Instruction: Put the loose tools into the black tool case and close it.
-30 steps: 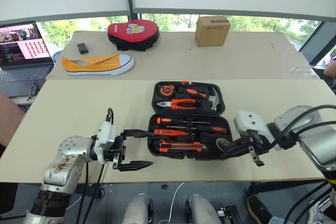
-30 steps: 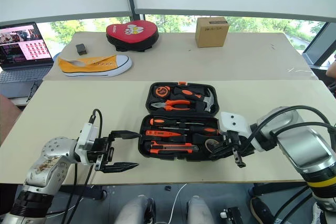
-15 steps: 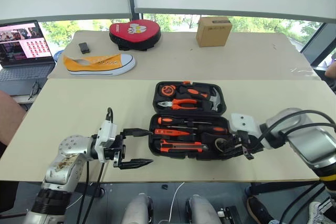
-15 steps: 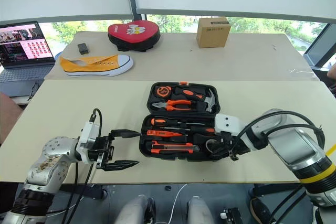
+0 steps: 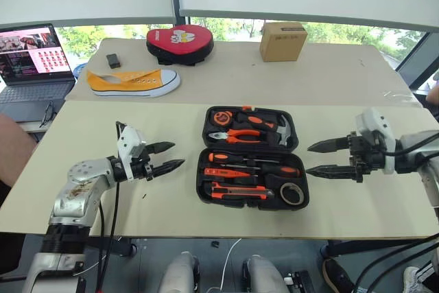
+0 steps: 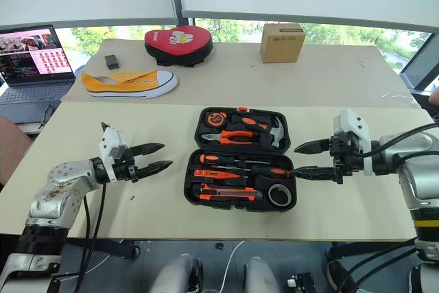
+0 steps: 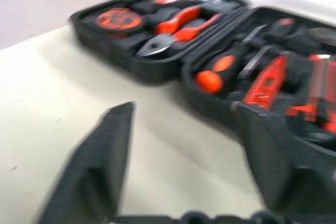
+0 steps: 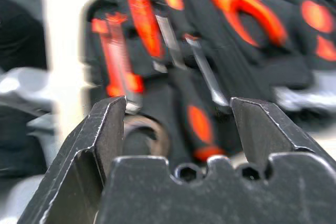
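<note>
On the near table (image 5: pixel 89 135), the black tool case (image 5: pixel 252 157) is lying open and flat, its near half toward the robot and its far half hinged behind. Beyond the case, on a second table (image 5: pixel 329 73), a yellow shoe (image 5: pixel 134 82), a red heart-shaped pad (image 5: pixel 180 41) and a cardboard box (image 5: pixel 282 40) are sitting well apart from it. Left of the case, the left pincer (image 5: pixel 169 156) is hovering just above the table with its two fingers parted and nothing between them, pointing toward the case. Right of the case, the right pincer (image 5: pixel 319 158) is hanging with its fingers spread wide and empty — tips aimed at the case's right edge, not touching it. Inside the case's near half, two long-shaft screwdrivers (image 5: pixel 250 165) are lying across the back, the utility knife (image 5: pixel 236 191) is resting along the front, and the small tape roll (image 5: pixel 292 192) is sitting in the right front corner.
</note>
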Available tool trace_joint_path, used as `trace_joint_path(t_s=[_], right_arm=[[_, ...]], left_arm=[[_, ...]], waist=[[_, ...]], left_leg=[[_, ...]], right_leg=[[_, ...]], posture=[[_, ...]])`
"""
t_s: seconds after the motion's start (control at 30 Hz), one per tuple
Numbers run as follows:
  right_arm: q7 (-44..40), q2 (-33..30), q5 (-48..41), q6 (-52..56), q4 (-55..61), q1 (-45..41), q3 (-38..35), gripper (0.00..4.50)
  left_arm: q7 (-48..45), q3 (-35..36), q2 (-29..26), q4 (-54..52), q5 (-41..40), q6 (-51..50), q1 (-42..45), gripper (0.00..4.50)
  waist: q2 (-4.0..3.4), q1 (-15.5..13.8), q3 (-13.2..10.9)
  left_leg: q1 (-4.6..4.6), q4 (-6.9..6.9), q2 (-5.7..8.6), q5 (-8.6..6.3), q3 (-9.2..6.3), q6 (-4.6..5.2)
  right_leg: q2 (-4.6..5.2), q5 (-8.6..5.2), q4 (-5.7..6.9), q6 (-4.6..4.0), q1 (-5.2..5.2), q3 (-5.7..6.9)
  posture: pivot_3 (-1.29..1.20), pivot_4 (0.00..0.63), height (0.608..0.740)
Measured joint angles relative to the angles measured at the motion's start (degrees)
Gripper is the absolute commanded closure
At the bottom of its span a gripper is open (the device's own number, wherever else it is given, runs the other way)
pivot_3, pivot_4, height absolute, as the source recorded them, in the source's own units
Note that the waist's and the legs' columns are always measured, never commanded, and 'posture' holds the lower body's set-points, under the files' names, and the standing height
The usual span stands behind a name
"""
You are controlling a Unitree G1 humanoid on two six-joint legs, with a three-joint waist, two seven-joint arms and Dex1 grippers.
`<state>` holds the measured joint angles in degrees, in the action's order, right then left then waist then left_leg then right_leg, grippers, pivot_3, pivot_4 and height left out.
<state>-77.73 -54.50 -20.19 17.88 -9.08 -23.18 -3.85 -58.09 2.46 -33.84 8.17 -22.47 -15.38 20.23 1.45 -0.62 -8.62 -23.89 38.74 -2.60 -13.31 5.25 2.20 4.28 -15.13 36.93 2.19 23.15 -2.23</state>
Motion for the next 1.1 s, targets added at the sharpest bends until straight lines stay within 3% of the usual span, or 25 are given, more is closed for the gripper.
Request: trace_joint_path(t_s=[0.17, 0.27, 0.57, 0.8, 0.97, 1.1], right_arm=[[11.5, 8.4, 12.2, -17.1, -14.5, -2.8, 5.1, 3.58], [15.4, 10.7, 15.6, -22.1, -19.4, -5.4, 6.4, 4.44], [15.8, 13.8, 16.4, -27.4, -20.6, -5.4, 6.9, 4.44], [14.3, 13.2, 14.3, -23.5, -13.3, -0.4, 5.6, 4.44], [17.0, 13.4, 14.3, -25.1, -14.1, 0.6, 4.5, 4.44], [16.0, 12.2, 8.6, -18.8, -12.4, 1.6, 0.4, 3.37]], left_arm=[[6.1, -5.1, 6.3, 8.5, 6.6, 0.3, 9.0, 4.50], [4.9, -7.0, 7.3, 10.8, 7.5, 0.2, 11.0, 4.50], [3.0, -10.3, 9.6, 12.7, 9.2, -1.4, 11.2, 4.50], [2.3, -9.6, 8.4, 7.3, 8.9, -2.7, 7.4, 4.50], [1.9, -8.0, 7.9, 3.1, 6.7, -5.7, 4.9, 4.50], [1.8, -5.4, 5.7, -1.0, 3.1, -11.6, 3.3, 3.43]], waist=[[0.04, 0.2, 0.0], [0.02, 1.0, 0.0], [0.03, 1.0, 0.0], [0.03, 1.1, 0.0], [0.03, 1.1, 0.0], [0.03, 1.2, 0.0]], left_leg=[[-0.05, 0.07, 0.07, 0.04, 0.16, -0.05], [-0.15, 0.04, 0.04, 0.07, 0.08, -0.11], [-0.21, 0.06, 0.04, 0.05, -0.01, -0.07], [-0.20, 0.04, 0.00, 0.04, -0.05, -0.06], [-0.20, 0.06, 0.02, 0.04, -0.05, -0.06], [-0.20, 0.06, -0.04, 0.04, -0.08, -0.06]], right_leg=[[-0.03, 0.03, 0.08, 0.05, 0.05, -0.06], [-0.07, 0.03, 0.07, 0.06, 0.17, -0.14], [-0.01, 0.03, 0.05, 0.07, 0.12, -0.06], [-0.02, 0.02, 0.06, 0.08, 0.12, -0.05], [0.02, 0.02, 0.08, 0.08, 0.12, -0.06], [0.02, 0.02, 0.09, 0.08, 0.11, -0.06]], posture=[[0.00, 0.150, 0.740], [0.00, 0.150, 0.740], [0.00, 0.150, 0.740], [0.00, 0.150, 0.740], [0.00, 0.150, 0.740], [0.00, 0.150, 0.740]])
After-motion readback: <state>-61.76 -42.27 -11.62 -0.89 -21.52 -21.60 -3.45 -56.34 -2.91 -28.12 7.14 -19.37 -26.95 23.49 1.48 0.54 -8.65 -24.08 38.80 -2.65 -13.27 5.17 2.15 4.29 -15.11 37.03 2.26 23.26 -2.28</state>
